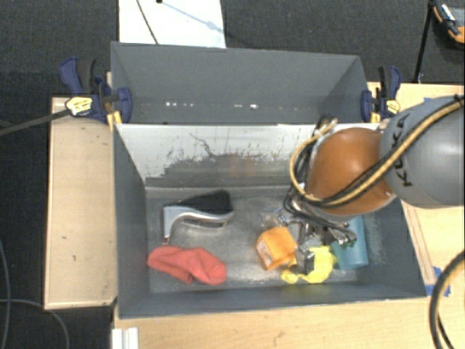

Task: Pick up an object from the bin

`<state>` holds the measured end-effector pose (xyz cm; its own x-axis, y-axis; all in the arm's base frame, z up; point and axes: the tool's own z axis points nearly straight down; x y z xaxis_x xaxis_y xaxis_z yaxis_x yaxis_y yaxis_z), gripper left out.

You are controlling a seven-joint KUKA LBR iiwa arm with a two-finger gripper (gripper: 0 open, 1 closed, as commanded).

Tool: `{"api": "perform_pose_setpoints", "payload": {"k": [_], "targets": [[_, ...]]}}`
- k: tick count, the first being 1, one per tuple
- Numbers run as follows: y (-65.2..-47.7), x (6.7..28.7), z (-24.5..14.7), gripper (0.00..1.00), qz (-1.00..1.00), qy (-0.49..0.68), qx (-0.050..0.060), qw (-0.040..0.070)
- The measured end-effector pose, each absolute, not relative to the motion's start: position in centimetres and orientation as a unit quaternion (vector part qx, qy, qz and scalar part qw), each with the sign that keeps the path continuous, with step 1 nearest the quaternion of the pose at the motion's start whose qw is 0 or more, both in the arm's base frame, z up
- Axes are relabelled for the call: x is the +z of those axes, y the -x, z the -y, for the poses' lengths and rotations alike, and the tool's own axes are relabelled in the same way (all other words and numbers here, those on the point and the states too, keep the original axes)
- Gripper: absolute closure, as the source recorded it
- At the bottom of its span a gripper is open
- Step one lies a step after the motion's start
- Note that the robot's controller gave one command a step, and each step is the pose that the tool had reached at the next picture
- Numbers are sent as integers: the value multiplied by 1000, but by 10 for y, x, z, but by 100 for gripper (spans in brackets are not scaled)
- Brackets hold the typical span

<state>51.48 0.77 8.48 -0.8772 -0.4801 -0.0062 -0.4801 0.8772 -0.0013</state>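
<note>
The pincer [306,255] sits low just right of the orange block [275,247], whether apart or together I cannot tell, with a yellow thing [320,267] and a teal thing [354,251] crowded further right of that block, so closing here could nip two or knock the block away.

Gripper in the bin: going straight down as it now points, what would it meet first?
Most likely the yellow thing at the front right of the bin, directly under the gripper, with the orange block close beside it. Depth is unclear, so it might clip that block first.
</note>
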Motion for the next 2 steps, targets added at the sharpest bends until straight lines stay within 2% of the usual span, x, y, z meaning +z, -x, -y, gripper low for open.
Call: {"api": "perform_pose_setpoints", "payload": {"k": [1,2], "targets": [[-504,80,18,100,-966,259,0,6],[-504,80,18,100,-966,259,0,5]]}}
